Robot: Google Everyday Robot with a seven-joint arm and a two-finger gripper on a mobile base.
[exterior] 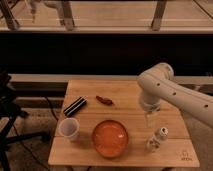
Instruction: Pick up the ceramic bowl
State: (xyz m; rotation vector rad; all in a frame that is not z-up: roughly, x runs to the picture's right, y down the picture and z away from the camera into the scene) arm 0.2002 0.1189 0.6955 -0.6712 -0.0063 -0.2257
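The ceramic bowl (110,138) is wide, shallow, orange and glossy. It sits on the wooden table (125,97) near the front edge, at the middle. My gripper (151,120) hangs from the white arm (167,92) that reaches in from the right. It is above the table, to the right of the bowl and slightly behind it, apart from the bowl. The gripper is open and holds nothing.
A white cup (69,129) stands left of the bowl. A dark flat bar (75,106) lies behind the cup, and a small reddish-brown item (104,100) lies behind the bowl. A small white bottle (156,139) stands right of the bowl, just below the gripper.
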